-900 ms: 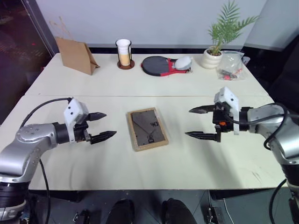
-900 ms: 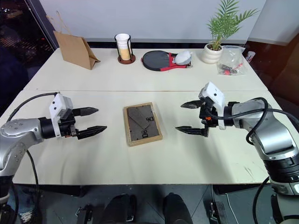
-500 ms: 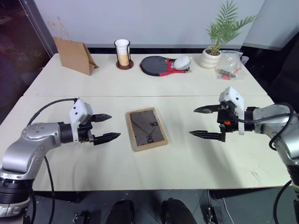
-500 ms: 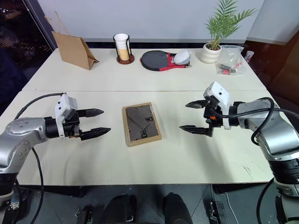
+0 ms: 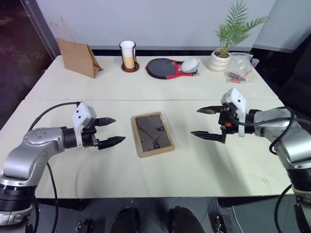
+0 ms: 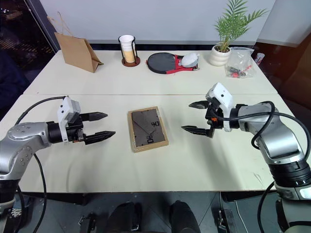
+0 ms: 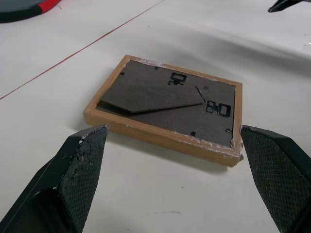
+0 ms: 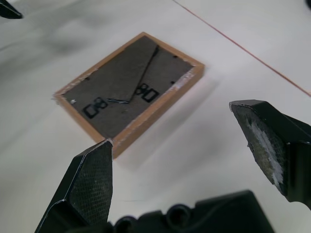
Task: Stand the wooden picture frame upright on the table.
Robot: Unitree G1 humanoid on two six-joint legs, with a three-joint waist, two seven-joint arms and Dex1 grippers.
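Two grippers hover over the table (image 5: 204,170) in the left eye view, one on each side of the wooden picture frame (image 5: 153,134), which lies flat, back side up, just on the robot's side of the seam between the panels. The left gripper (image 5: 111,131) is spread wide and empty, well apart from the frame's left edge. The right gripper (image 5: 206,122) is likewise spread and empty, its tips pointing toward the frame's right edge with bare tabletop between. Along the far edge stand a brown paper bag (image 5: 77,57), a cup in a dark holder (image 5: 129,55), a table tennis paddle (image 5: 167,68), a potted plant (image 5: 227,41) and a clear plastic bag (image 5: 239,67).

From the right eye view the same layout shows, with the frame resting alone in the middle, touched by neither gripper.

Looking along the left wrist view, the two black fingers (image 7: 65,187) stand far apart, and the frame lies beyond them with its dark backing and folded stand facing up.

Seen in the right wrist view, that gripper's fingers (image 8: 92,187) also stand wide, nothing between them, with the frame lying flat ahead, its light-wood rim chipped white in places.
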